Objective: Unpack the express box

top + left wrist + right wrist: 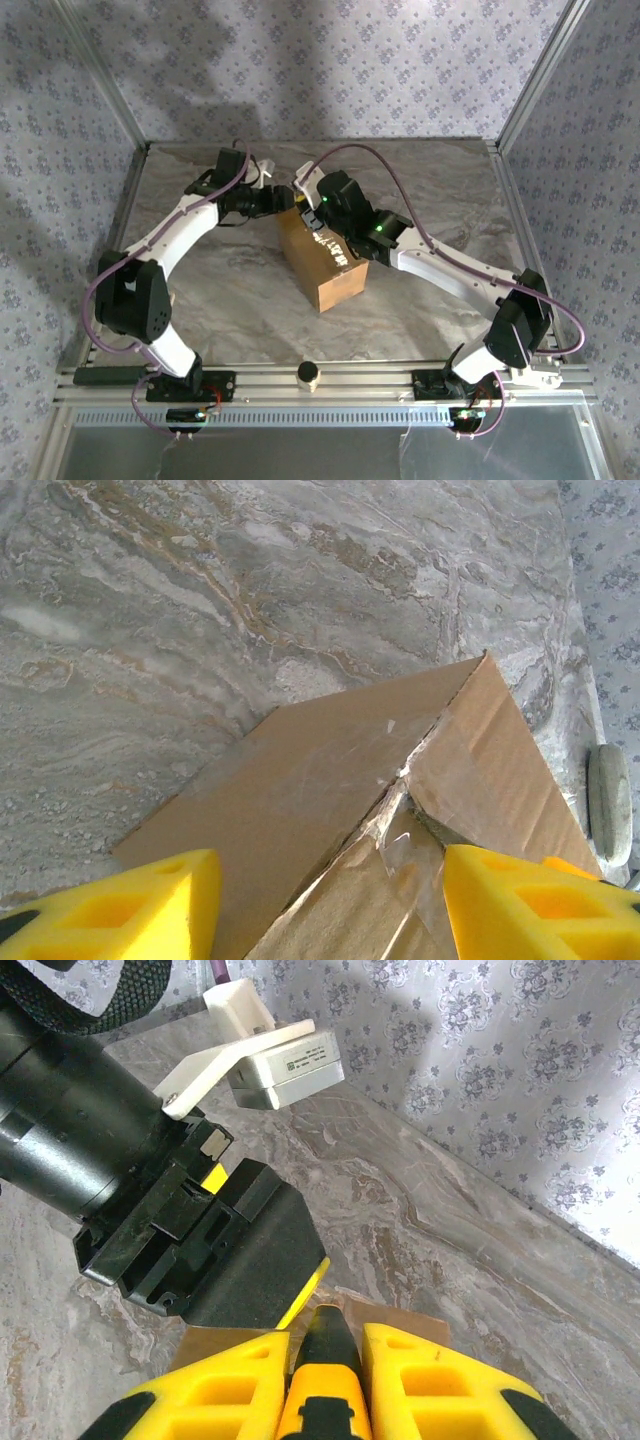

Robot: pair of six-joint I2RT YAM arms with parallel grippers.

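Observation:
The express box (322,268), a tan carton, lies in the middle of the table. At its far end a top flap (480,750) stands lifted a little, and torn clear tape (415,830) hangs along the seam. My left gripper (330,910) hovers open over that end, one yellow finger (140,905) on each side of the seam. My right gripper (325,1335) is shut on a yellow-and-black cutter (322,1380) whose dark tip points at the box edge (400,1320). From above, both grippers (283,200) (306,212) meet at the box's far end.
The left gripper's black body (200,1250) sits close ahead of the cutter tip. A small round knob (308,374) stands on the front rail. A pale oval object (608,800) lies by the patterned wall. Marbled table surface (430,190) spreads around the box.

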